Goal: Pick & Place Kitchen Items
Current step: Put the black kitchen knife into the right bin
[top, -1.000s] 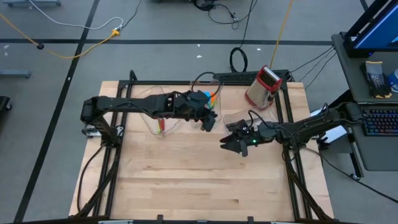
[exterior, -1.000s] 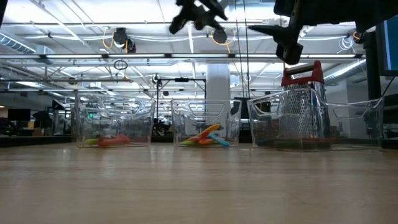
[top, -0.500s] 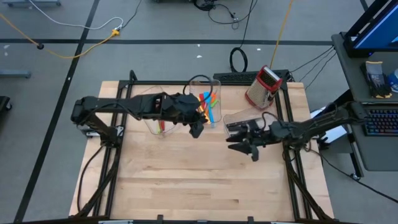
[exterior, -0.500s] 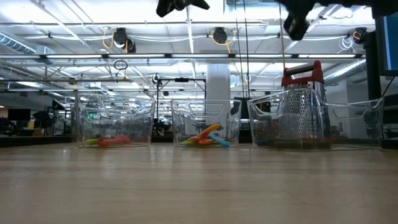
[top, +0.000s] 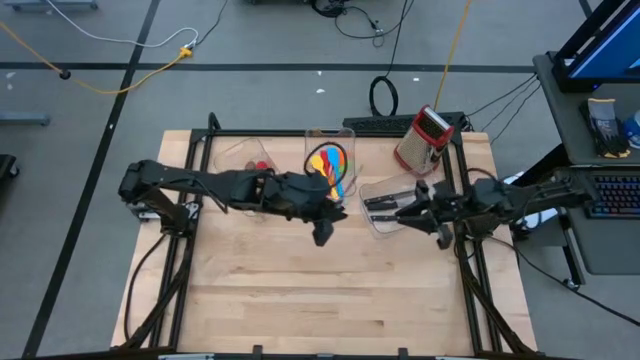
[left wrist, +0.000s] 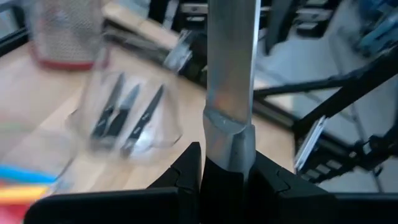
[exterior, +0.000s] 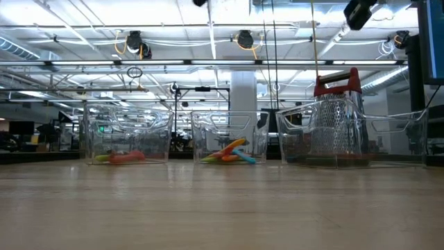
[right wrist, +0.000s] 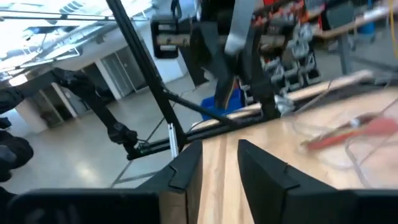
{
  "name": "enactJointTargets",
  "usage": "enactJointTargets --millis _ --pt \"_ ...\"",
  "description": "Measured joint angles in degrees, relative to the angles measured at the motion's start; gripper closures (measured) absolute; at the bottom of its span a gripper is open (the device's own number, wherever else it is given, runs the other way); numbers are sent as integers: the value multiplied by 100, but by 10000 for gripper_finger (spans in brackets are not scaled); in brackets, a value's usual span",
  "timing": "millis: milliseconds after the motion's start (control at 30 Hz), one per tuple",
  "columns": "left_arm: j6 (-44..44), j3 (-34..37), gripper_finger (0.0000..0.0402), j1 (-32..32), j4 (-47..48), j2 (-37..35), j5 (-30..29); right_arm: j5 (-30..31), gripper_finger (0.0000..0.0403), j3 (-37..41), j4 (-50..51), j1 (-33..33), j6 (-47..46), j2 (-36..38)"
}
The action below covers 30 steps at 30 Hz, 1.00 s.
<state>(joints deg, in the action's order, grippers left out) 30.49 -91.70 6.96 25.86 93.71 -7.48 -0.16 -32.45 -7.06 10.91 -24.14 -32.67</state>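
Your left gripper [left wrist: 227, 171] is clamped on a knife [left wrist: 230, 74], just left of the knife bin [top: 385, 200]. Right gripper [right wrist: 219, 158] there looks empty, fingers nearly together. Next you carry it over that bin and drop it in

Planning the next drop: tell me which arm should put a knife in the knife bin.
Left. The left gripper clamps a knife near the bin of knives; the right gripper over that bin holds nothing.

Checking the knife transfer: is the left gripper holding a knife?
Yes, in the left wrist view the left gripper is clamped on a knife, blade pointing forward.
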Motion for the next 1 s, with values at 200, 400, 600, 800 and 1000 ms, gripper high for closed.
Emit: enactJointTargets --millis 200,400,600,800,1000 --pt "145 0 330 -91 -1078 537 113 -88 324 -2 105 -6 537 589" --pt "300 -345 330 -402 -1910 1245 151 -164 330 -2 753 -4 609 1207" --pt "293 -1462 330 -600 -1945 2285 411 -162 330 -2 1105 -5 644 1705" --pt "252 -2568 330 -650 -1442 3189 574 -164 330 -2 1249 -4 641 2026" --pt "127 -2848 330 -721 -1414 3558 458 -168 330 -2 1345 -4 684 2154"
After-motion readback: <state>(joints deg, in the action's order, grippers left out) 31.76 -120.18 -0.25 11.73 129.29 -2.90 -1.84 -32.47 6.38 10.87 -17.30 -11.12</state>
